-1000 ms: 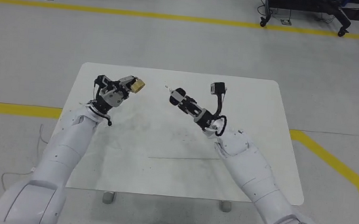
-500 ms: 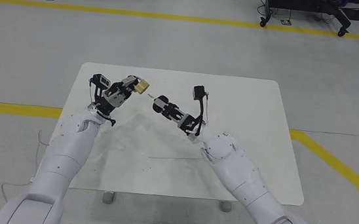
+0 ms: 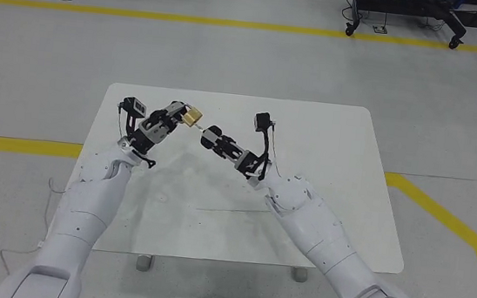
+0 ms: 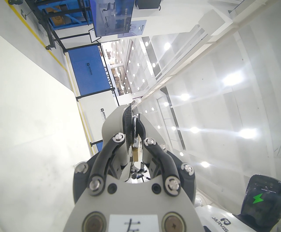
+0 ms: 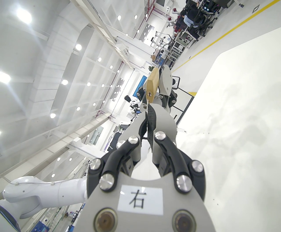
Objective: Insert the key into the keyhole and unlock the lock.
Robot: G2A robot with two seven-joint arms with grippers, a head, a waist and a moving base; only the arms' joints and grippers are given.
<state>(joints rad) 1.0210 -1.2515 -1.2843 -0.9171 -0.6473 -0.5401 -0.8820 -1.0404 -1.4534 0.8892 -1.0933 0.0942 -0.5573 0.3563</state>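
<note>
Lock and key meeting above white desk
Left claw is clamping the lock, right claw is pinching the key at the keyhole; yellow lines are crossing the grey floor

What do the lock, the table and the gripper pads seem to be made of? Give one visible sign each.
Lock: probably brass, by its smooth yellow-gold body with a slight shine.
Table: unclear, perhaps laminate or painted board; flat, matte white, lightly scuffed.
Pads of the right gripper, shut on the key: likely rubber; black, matte, ribbed.
</note>
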